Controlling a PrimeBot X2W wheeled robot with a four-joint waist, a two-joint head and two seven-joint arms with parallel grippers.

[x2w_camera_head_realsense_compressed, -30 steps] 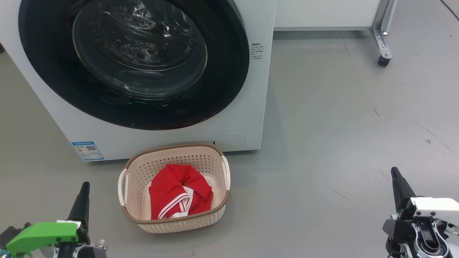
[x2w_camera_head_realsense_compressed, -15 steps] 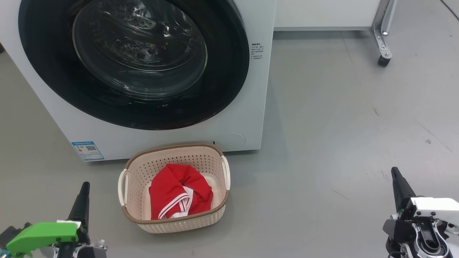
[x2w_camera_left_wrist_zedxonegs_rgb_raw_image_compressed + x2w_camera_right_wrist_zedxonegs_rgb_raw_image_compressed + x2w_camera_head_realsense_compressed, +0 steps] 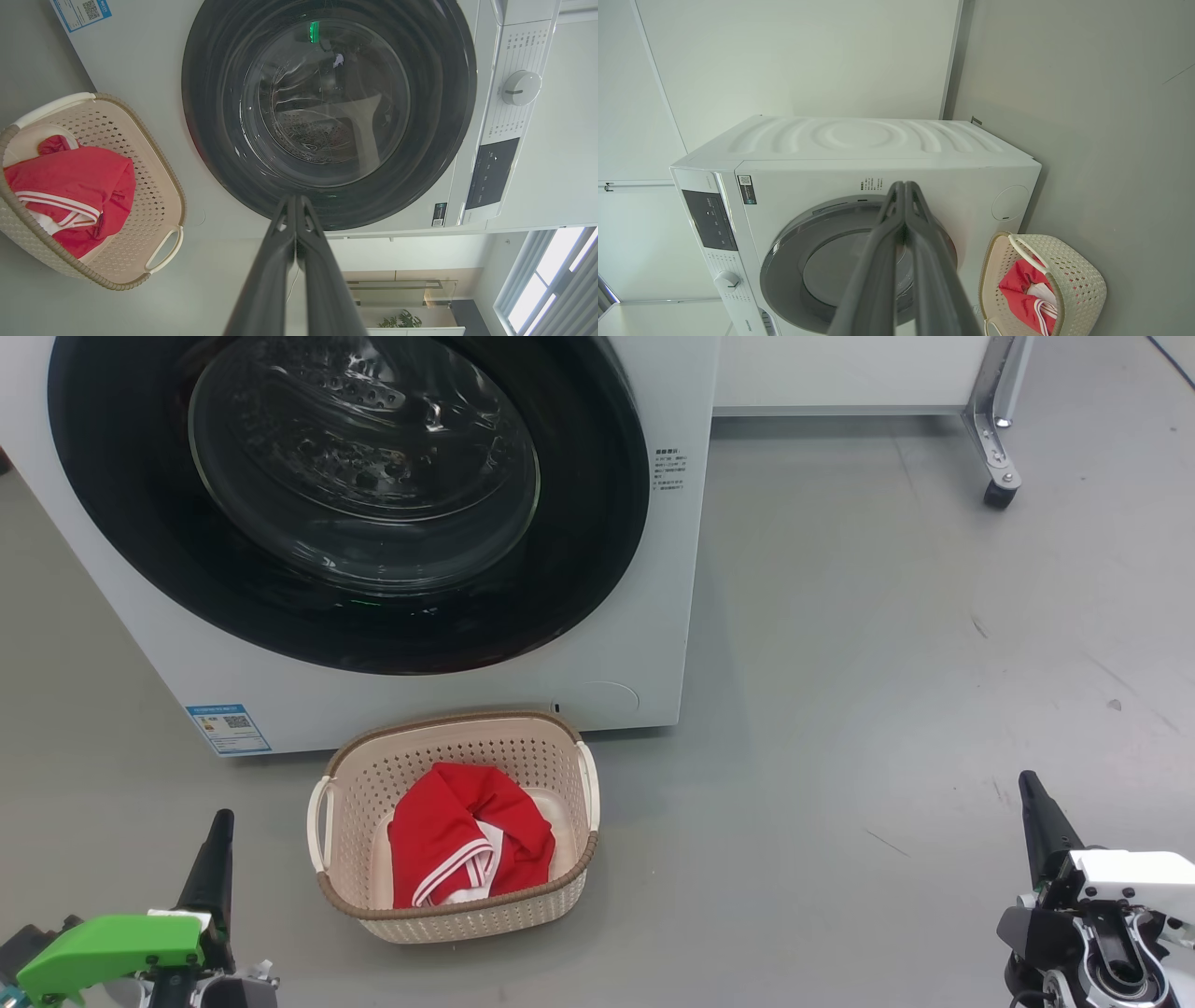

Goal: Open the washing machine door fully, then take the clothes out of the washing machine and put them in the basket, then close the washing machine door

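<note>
1. Resting at the lower left of the head view, the left claw (image 3: 222,819) has its two dark fingers pressed together into a single spike. It holds nothing and touches nothing, and hangs over the grey floor (image 3: 887,663).
2. In the left wrist view those fingers meet along their length with no gap at the tips. They point toward the lower rim of the washing machine door (image 3: 579,523) without reaching it.
3. The right claw (image 3: 1027,782) sits at the lower right of the head view. It is likewise pinched flat and empty.
4. In the right wrist view its fingers run together to one point, aimed at the white front of the washing machine (image 3: 653,644) just above the door.
5. The door lies shut, flush against the washer's front, and the steel drum shows through the bulging glass.
6. The basket (image 3: 448,919) stands on the floor just in front of the machine, below the door. It is between the two claws, nearer the left one and well apart from the right.
7. The clothes (image 3: 457,840) lie crumpled inside the basket, below its brown rim. They are red, with white-striped trim and a bit of white panel showing.
8. A blue label (image 3: 228,728) sits at the machine's lower left corner, and printed text (image 3: 669,467) is just right of the door.
9. A metal leg on a caster (image 3: 997,490) stands on the floor at the far right.
</note>
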